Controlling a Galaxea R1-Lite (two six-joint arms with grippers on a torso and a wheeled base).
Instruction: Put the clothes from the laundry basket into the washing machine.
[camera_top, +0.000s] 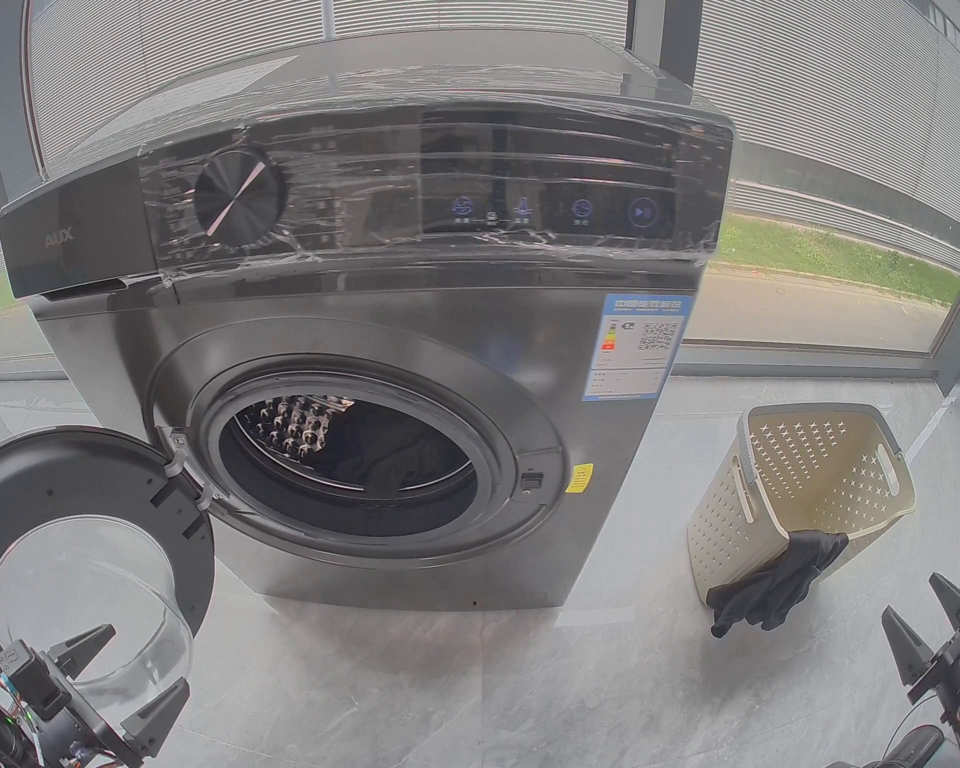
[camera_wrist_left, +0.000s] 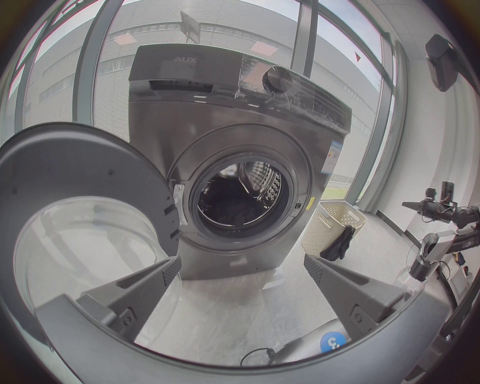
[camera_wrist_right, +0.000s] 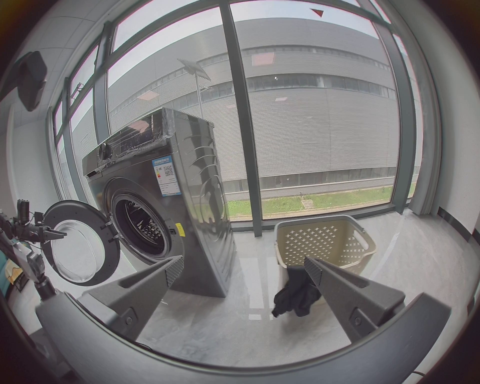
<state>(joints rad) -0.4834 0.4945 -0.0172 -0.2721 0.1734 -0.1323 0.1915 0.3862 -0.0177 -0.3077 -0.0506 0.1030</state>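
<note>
Left tool (camera_top: 140, 662): low at the near left, fingers apart, nothing between them. It sits just in front of the door (camera_top: 95, 500), apart from it. Door: round, dark rim with a clear bowl-shaped glass, standing wide open to the left on its hinge at the left edge of the opening. Washing machine (camera_top: 420, 320): grey front-loader on the pale marbled floor (camera_top: 450, 680), control panel under clear plastic film. The dial (camera_top: 238, 197) is at the panel's left, a blue-and-white label (camera_top: 640, 345) is on the upper right of the front, and a small yellow sticker (camera_top: 579, 478) is below it, beside the opening. Drum (camera_top: 300, 425): open to view, with perforated metal wall visible at the upper left. Dark clothing (camera_top: 400, 455) lies inside, toward the back and bottom. Laundry basket (camera_top: 745, 500): cream, perforated, with handle slots, upright on the floor to the right of the machine, near it but not touching. Dark garment (camera_top: 778, 590): draped over the basket's near rim, most of it hanging down the outside wall. Its lower end is at or close to the floor; cannot tell whether it touches. Right tool (camera_top: 918, 605): low at the near right, fingers apart, empty, near the basket and the garment but clear of both. Window (camera_wrist_right: 320, 125): behind machine and basket, with a grey building and a strip of grass outside.
</note>
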